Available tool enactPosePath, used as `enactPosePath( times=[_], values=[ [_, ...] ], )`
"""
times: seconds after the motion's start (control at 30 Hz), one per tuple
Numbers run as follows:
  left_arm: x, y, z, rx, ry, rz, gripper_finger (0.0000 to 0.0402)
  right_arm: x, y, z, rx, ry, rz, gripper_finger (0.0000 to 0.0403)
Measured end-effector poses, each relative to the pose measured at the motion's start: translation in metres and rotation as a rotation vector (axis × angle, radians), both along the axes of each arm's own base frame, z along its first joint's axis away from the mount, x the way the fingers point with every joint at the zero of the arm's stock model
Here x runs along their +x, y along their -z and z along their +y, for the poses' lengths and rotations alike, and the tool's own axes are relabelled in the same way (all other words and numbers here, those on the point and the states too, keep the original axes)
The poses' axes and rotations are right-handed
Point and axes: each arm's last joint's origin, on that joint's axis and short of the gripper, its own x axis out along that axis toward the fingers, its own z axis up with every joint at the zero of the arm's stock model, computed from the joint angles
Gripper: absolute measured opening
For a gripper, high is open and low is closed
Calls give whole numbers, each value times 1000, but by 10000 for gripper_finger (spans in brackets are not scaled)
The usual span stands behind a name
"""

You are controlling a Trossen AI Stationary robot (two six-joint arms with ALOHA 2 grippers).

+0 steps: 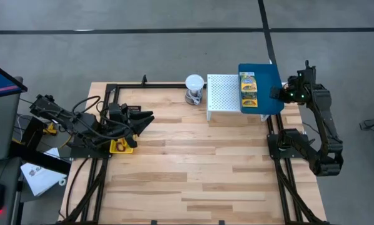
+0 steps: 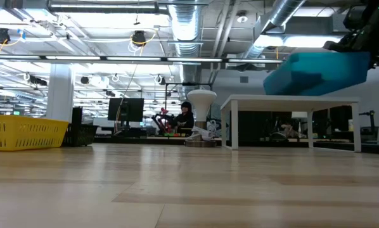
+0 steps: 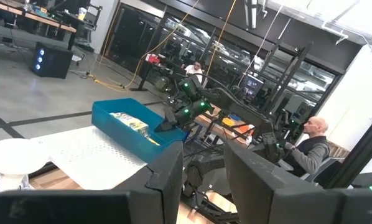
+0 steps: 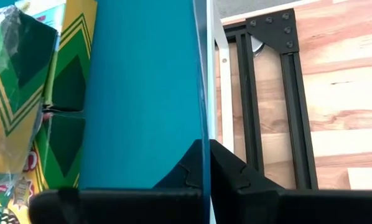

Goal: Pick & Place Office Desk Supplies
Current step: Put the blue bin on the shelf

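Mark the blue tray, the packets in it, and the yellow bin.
blue tray [image 1: 268,84]: high view, bare floor.
packets [image 1: 248,89]: high view, middle of the stack.
yellow bin [image 2: 21,133]: low view, side wall.

Pale wood plank table [image 1: 193,169], smooth blue plastic tray [image 1: 265,78], glossy printed packets [image 1: 248,89], white perforated stand [image 1: 223,94]

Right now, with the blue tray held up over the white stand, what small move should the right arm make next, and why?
Probably lower it. The right hand is shut on the wall of the blue plastic tray, which hangs tilted above the white perforated stand with green-yellow printed packets inside; levelling down would keep them in.
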Motion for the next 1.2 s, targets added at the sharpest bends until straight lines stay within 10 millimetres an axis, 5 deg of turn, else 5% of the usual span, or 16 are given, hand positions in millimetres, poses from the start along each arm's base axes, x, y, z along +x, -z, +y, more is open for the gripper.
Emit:
enactPosePath(
  times=[1.2],
  values=[
    [0, 0, 0, -31, 3, -14, 113, -1, 2, -6, 5, 10, 51, 0]
  ],
)
